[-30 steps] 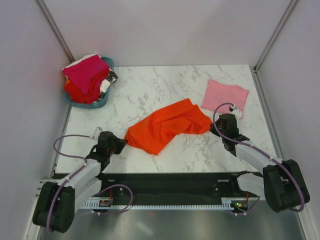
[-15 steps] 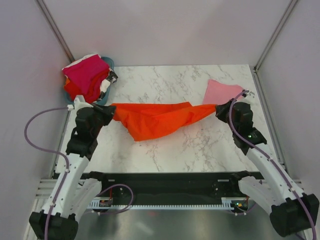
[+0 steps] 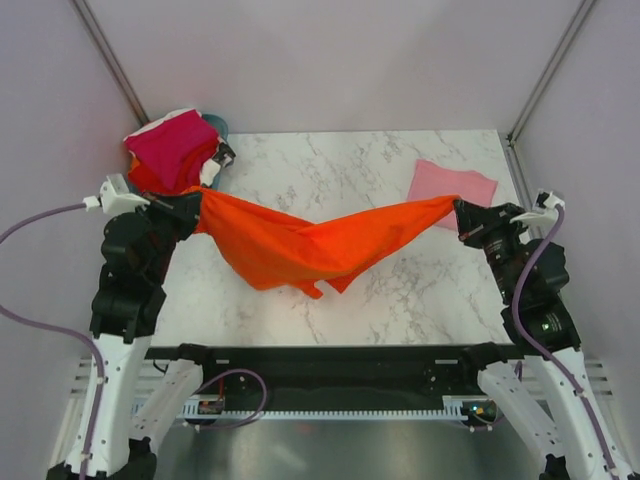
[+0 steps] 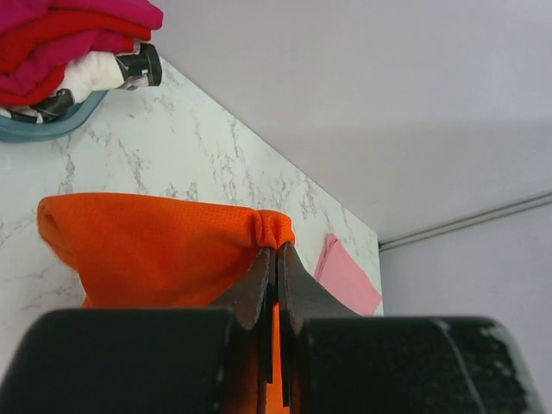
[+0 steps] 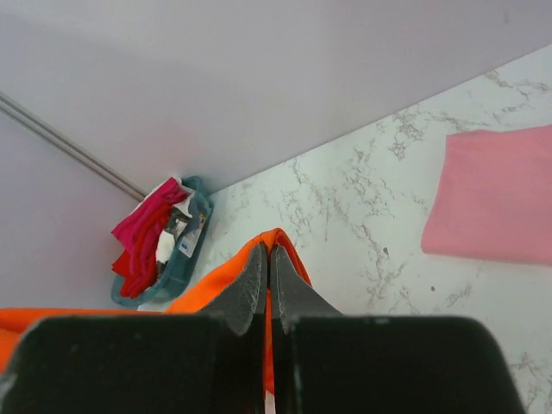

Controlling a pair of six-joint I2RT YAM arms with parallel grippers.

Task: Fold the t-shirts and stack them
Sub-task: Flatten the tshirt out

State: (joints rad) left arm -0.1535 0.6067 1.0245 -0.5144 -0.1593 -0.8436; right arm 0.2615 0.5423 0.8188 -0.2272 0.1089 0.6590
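Looking down from the top camera, the orange-red t-shirt [image 3: 310,245] is strung up between both arms, sagging in the middle over the marble table [image 3: 400,290]. Can't tell if the low point brushes it. The left gripper [image 3: 192,208] is pinched tight on the shirt's left end and the right gripper [image 3: 462,213] on its right end. The pink t-shirt [image 3: 452,184] lies flat at the far right of the table. The teal basket [image 3: 217,127] in the far left corner is heaped with the magenta, red and white shirts [image 3: 170,148].

Left wrist cam: jaws clamped together on a bunched edge of the orange-red t-shirt [image 4: 155,246], with the teal basket [image 4: 43,128] up in the corner.

Right wrist cam: jaws squeezed onto a peak of the orange-red t-shirt [image 5: 216,280], with the pink t-shirt [image 5: 500,194] flat on the marble off to the right.
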